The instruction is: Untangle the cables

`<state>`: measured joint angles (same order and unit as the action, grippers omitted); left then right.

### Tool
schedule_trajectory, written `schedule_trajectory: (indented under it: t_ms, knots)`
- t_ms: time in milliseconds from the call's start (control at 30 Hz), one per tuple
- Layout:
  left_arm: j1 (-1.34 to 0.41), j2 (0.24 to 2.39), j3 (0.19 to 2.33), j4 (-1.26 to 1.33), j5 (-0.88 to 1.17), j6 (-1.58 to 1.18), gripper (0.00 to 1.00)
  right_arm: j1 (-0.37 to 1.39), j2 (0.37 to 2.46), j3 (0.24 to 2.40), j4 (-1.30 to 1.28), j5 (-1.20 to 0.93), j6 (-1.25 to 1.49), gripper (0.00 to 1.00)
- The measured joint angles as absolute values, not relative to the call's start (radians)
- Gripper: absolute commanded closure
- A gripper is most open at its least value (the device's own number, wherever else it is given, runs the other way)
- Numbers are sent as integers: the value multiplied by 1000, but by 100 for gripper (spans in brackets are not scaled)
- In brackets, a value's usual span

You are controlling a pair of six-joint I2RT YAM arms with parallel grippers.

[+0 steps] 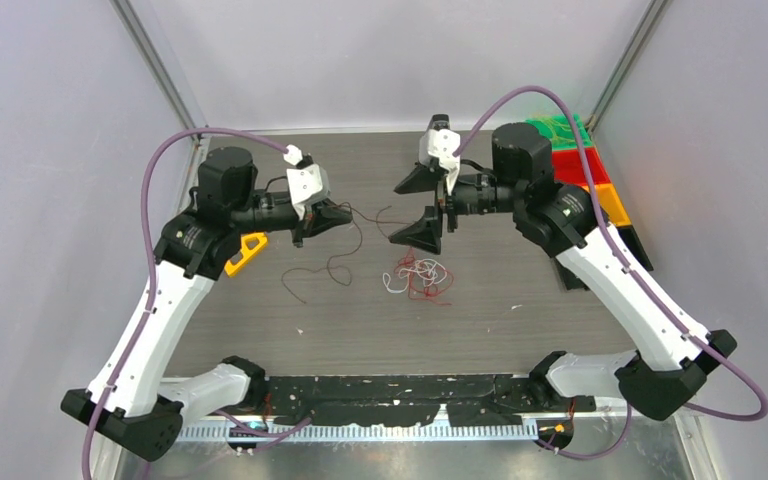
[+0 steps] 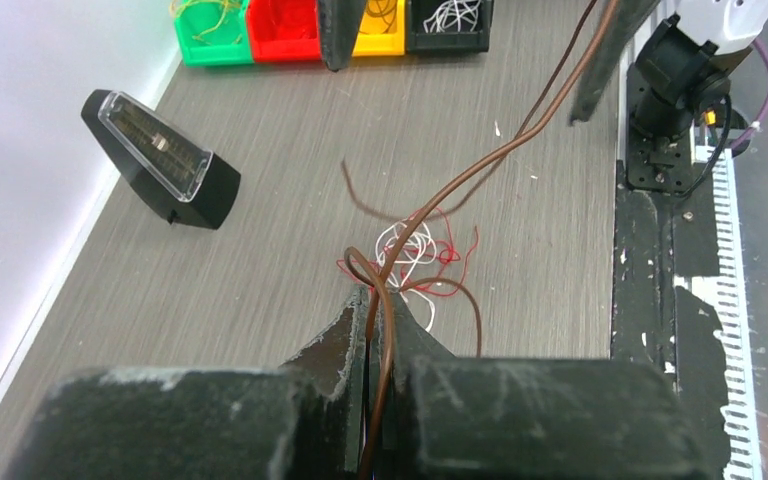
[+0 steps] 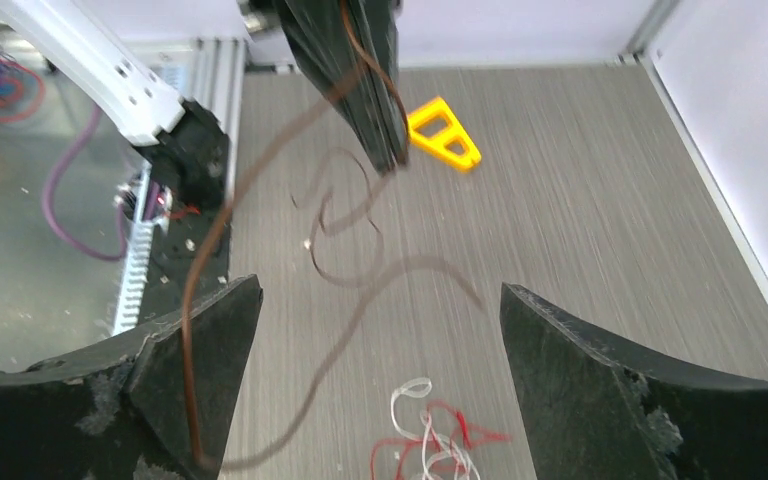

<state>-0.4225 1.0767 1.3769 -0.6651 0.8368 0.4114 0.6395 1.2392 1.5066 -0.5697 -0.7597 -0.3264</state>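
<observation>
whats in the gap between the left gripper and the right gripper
One brown wire, clamped in the left gripper, stretches across to the open right gripper. Both wrist views show it.

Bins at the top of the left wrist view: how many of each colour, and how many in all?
green bin: 1
red bin: 1
yellow bin: 1
black bin: 1
Total: 4

Grey wood-grain table point(image 1: 520, 330) w/ red/white cable tangle point(image 1: 417, 277), brown strand point(image 2: 365, 208), yellow bracket point(image 1: 245, 252), bins point(image 1: 572, 160).
</observation>
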Motion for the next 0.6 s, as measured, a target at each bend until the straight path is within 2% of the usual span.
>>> schedule_trajectory:
  t_ms: [167, 400, 600]
  knots:
    - [-425, 1096, 1412, -719, 802, 428, 100, 672, 1290, 1574, -537, -815, -287, 5]
    - [-344, 1101, 1422, -675, 834, 310, 100, 677, 1325, 1669, -852, -837, -517, 5]
    - [-259, 1127, 1422, -578, 867, 183, 100, 627, 1295, 1473, -1032, -839, -670, 5]
